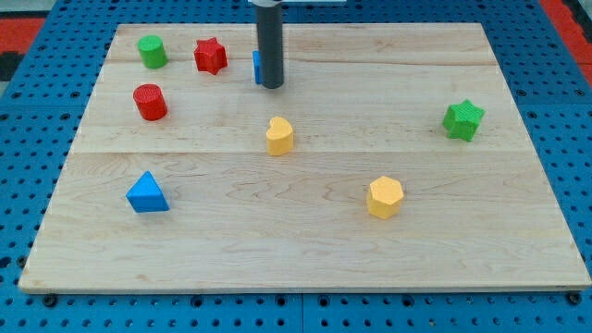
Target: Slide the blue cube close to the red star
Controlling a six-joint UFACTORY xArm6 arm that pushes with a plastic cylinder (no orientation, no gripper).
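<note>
The red star (211, 55) lies near the view's top left on the wooden board. The blue cube (257, 67) sits just to the star's right, with a small gap between them; my rod hides most of it, so only its left edge shows. My tip (271, 86) rests on the board in front of the blue cube, on its near side.
A green cylinder (153, 51) lies left of the red star and a red cylinder (150, 102) below it. A yellow heart-like block (279, 136) sits mid-board, a blue triangle (147, 193) at lower left, a yellow hexagon (385, 197) at lower right, a green star (462, 120) at right.
</note>
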